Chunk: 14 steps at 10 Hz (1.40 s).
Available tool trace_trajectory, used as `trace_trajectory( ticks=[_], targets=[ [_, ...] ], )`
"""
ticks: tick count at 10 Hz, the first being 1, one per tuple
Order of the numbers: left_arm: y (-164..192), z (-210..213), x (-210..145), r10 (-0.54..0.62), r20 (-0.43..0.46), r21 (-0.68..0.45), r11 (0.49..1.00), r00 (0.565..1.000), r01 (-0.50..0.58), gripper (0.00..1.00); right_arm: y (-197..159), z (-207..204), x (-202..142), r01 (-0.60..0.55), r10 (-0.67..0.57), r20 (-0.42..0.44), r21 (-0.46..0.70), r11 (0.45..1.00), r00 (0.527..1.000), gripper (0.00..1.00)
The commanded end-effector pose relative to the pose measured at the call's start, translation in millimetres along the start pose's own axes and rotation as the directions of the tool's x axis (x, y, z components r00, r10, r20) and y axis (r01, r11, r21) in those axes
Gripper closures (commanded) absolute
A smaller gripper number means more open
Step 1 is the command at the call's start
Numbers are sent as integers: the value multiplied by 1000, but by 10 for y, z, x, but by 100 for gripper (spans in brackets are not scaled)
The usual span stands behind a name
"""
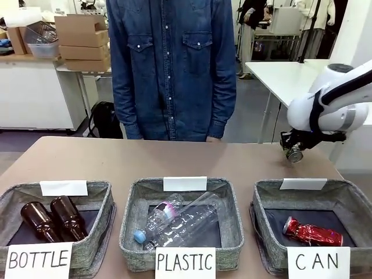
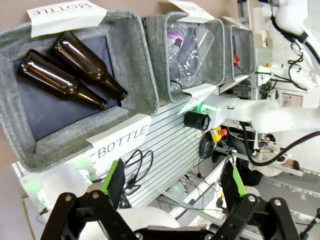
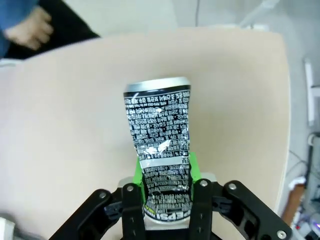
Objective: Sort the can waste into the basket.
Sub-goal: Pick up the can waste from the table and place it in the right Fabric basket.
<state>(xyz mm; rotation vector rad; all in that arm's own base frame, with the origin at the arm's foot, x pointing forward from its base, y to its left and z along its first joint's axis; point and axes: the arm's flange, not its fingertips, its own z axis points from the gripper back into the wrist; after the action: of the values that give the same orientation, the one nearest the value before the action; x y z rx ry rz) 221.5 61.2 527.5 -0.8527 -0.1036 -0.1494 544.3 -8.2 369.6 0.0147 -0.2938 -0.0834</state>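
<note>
Cans are half sorted: going left to right, 1 red can [image 1: 312, 232] already lies crumpled on its side in the CAN basket [image 1: 354, 200], long axis across it. The black can [image 3: 160, 160] remains, clamped in the right gripper [image 1: 293, 152] fingers above the tabletop [image 1: 116, 160] beyond that basket, long axis pointing away from the wrist. Left gripper [image 2: 175, 184] fingers stand apart.
</note>
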Motion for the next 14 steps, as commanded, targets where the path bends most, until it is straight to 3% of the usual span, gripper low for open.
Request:
trace_trajectory(
  ticks=[1,2,4,5,6,7,9,10,14],
  targets=[
    [-22,6,-6,12,-4,6,1000,1000,-12,0,-103,692,-508,-131,132,-12,75,989,991,100],
    [-22,6,-6,12,-4,6,1000,1000,-12,0,-136,962,-757,-210,212,-10,116,971,977,100],
    [-22,6,-6,12,-4,6,1000,1000,-12,0,-239,1449,-1337,-411,422,-21,196,891,906,100],
    [-22,6,-6,12,-4,6,1000,1000,-12,0,-281,1667,-1619,-540,553,13,233,808,833,100],
    [-22,6,-6,12,-4,6,1000,1000,-12,0,-312,1828,-1896,-678,693,70,297,673,718,100],
    [-22,6,-6,12,-4,6,1000,1000,-12,0,-283,1869,-2177,-751,801,4,352,559,598,100],
    [-22,6,-6,12,-4,6,1000,1000,-12,0,-131,1838,-2546,-823,877,56,380,423,477,100],
    [-22,6,-6,12,-4,6,1000,1000,-12,0,-53,1811,-2675,-847,897,61,362,390,439,100],
    [-22,6,-6,12,-4,6,1000,1000,-12,0,-64,1736,-2777,-848,889,79,350,399,451,100]
  ],
)
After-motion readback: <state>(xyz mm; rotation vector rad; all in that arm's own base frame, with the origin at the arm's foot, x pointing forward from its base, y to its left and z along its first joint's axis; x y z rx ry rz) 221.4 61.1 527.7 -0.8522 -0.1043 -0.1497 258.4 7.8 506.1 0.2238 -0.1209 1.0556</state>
